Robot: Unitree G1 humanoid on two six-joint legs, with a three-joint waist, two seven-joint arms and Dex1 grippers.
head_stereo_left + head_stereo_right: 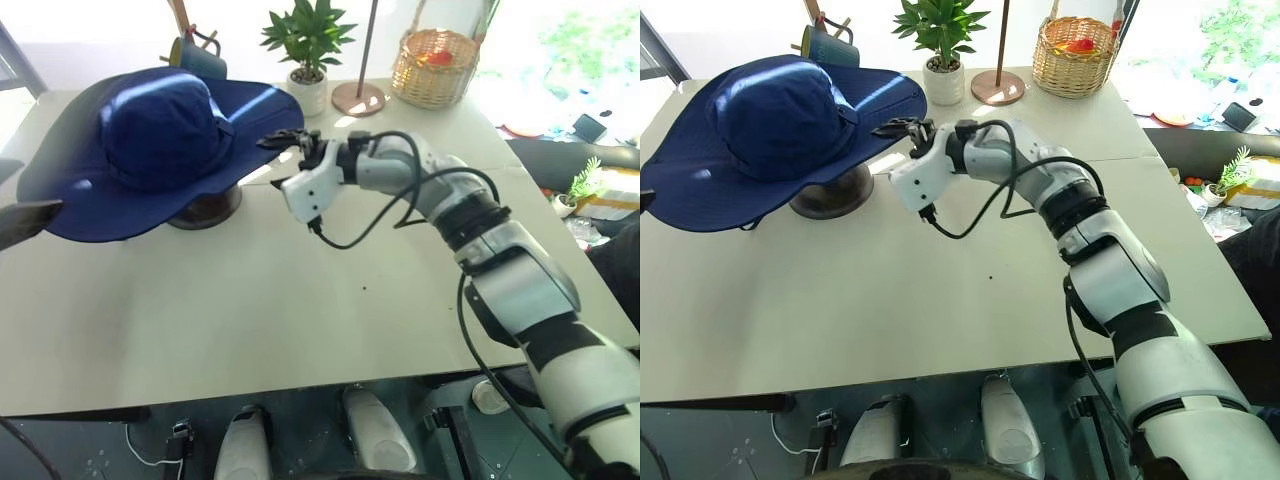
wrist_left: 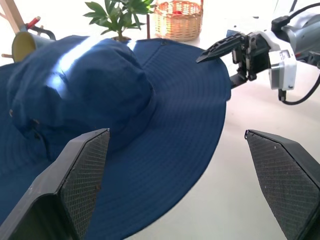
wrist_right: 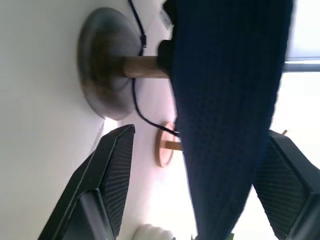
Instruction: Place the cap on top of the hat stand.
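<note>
The navy blue cap (image 1: 155, 140) sits on top of the hat stand, its wide brim drooping all round. Under the brim I see the stand's round bronze base (image 1: 207, 210) and slim post (image 3: 145, 67); its top is hidden inside the crown. My right gripper (image 1: 285, 142) is open at the brim's right edge, and the brim (image 3: 225, 100) hangs between its spread fingers. My left gripper (image 2: 175, 190) is open too, level with the cap's left side, its fingers (image 2: 75, 175) standing wide apart in front of the brim.
Behind the cap stand a wooden mug tree with a blue mug (image 1: 195, 52), a potted plant (image 1: 308, 60), a thin pole on a copper disc (image 1: 358, 98) and a wicker basket (image 1: 435, 68). Bare white table (image 1: 300, 310) stretches toward me.
</note>
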